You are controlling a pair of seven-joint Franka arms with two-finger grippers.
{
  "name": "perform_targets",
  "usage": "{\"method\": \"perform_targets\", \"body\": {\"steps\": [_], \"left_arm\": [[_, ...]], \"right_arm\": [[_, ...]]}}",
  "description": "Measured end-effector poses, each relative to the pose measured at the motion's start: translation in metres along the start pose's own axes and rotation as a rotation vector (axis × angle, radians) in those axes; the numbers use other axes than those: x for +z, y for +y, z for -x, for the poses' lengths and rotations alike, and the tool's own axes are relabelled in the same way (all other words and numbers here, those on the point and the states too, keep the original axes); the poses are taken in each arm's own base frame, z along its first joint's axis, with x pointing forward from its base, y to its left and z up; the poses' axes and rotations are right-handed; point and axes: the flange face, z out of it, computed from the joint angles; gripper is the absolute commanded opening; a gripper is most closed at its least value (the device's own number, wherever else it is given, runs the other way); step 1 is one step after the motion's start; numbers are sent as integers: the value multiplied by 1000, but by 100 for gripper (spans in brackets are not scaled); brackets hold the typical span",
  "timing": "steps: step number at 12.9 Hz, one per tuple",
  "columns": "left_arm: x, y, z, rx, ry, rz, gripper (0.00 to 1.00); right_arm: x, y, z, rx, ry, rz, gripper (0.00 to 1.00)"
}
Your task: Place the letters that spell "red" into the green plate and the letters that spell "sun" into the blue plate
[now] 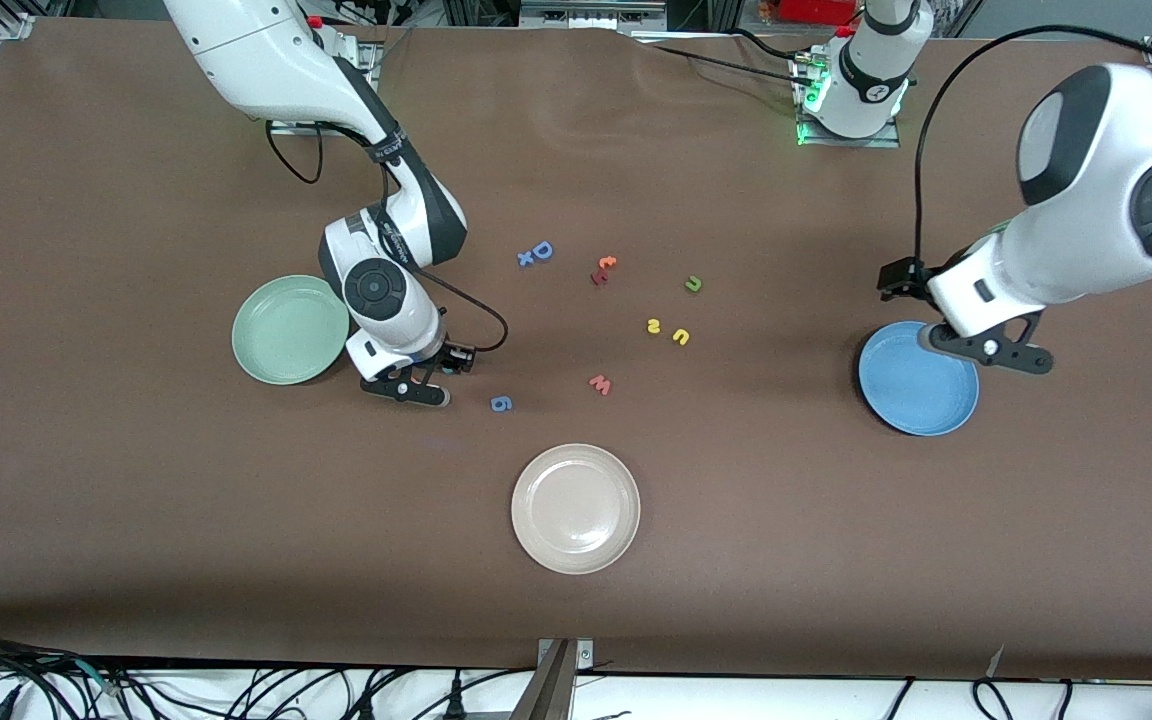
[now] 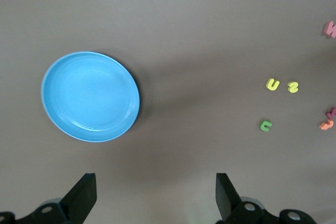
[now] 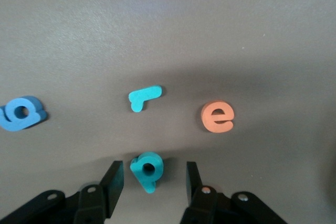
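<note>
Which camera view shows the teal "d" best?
The right wrist view: the teal "d" lies in plain sight between the right gripper's jaws, beside the teal "r" and orange "e". In the front view the right arm hides it; the left wrist view misses it.

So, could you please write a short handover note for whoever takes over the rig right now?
Right tool: low at the table beside the green plate, fingers either side of the teal "d", not yet gripping it.
Left tool: open, holding nothing, moving over the table by the blue plate.
Teal "r" and orange "e" lie on the table by the "d". Yellow "s", yellow "u" and green "n" lie mid-table.
Done: nothing; both plates hold no letters.
Left: all six letters.
</note>
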Motion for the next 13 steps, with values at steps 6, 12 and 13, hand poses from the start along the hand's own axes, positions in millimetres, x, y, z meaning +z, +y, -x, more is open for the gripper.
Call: {"method": "perform_targets", "body": {"steps": [6,12,13], "left_arm": [[96,74,-60,-2,-11,28,100],[149,113,-64,50,191,21,100],[164,132,-58,79,194,16,100]], "right_arm": [[12,-2,2,-5,4,-3,49],[14,-7,6,-14,5,-4,14],[13,-8,6,-15,7,-5,13]]}}
